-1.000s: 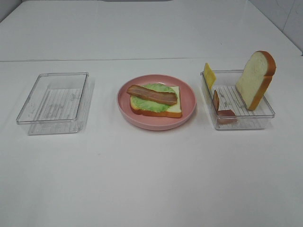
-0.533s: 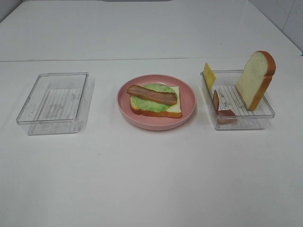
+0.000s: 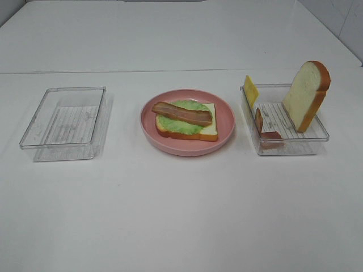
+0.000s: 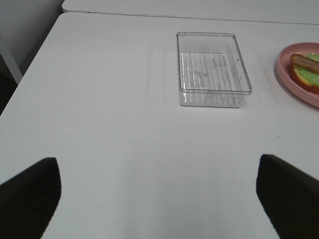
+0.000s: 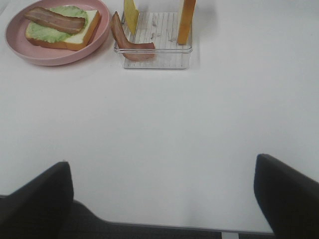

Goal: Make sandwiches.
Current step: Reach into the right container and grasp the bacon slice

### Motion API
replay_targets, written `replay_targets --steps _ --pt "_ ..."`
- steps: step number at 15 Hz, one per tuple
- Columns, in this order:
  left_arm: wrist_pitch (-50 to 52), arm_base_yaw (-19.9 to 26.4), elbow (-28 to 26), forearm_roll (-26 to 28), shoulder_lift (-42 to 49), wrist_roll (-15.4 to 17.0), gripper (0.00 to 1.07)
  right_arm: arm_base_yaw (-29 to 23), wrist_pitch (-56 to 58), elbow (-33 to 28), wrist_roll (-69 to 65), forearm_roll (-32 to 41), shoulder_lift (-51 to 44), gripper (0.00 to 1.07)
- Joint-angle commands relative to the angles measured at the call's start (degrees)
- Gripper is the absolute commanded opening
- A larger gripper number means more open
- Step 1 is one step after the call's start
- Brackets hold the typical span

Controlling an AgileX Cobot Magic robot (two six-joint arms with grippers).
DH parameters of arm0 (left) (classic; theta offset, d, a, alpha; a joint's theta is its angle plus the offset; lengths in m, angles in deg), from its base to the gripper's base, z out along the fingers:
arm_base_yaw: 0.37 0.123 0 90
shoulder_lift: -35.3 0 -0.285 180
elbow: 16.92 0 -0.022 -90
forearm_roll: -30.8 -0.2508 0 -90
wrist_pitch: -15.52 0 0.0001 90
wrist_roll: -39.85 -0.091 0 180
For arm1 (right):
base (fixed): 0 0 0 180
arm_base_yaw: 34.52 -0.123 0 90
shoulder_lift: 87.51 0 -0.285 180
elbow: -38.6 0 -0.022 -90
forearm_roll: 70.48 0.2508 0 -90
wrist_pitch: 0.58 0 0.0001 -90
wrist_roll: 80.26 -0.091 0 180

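Observation:
On the pink plate [image 3: 227, 116] in the middle lies the part-built sandwich: a white bread slice [image 3: 211, 129], a green lettuce leaf [image 3: 176, 123] and a bacon strip [image 3: 181, 113] on top. The clear tray on the right [image 3: 292, 144] holds a yellow cheese slice [image 3: 250, 90], a second bacon strip [image 3: 260, 120] and an upright bread slice [image 3: 305, 93]. Neither arm shows in the high view. My left gripper [image 4: 159, 199] is open over bare table, well short of the empty tray [image 4: 212, 69]. My right gripper [image 5: 160, 199] is open too, near the table's front edge, far from the food tray [image 5: 152, 57].
An empty clear tray [image 3: 62, 150] sits left of the plate. The white table has a seam running across behind the trays. Its front edge shows in the right wrist view, and its left edge in the left wrist view.

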Motion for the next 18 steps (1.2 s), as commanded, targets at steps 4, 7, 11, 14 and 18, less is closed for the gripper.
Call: replay_targets --steps 4,7,11,14,18 --pt "0.34 0.11 0.11 0.34 1.20 0.23 1.00 0.29 -0.34 -0.11 0.29 0.23 -0.97 0.96" --pt "0.34 0.11 0.11 0.34 1.20 0.23 1.00 0.29 -0.34 -0.11 0.29 0.29 -0.80 0.96" --pt "0.34 0.11 0.11 0.34 1.20 0.23 1.00 0.17 -5.04 14.15 2.23 -0.17 27.16 0.91" --pt "0.34 0.11 0.11 0.34 1.20 0.23 1.00 0.23 -0.29 30.19 1.95 -0.92 53.23 0.91" --pt "0.34 0.11 0.11 0.34 1.20 0.23 1.00 0.23 5.10 47.61 2.23 5.21 78.78 0.91"
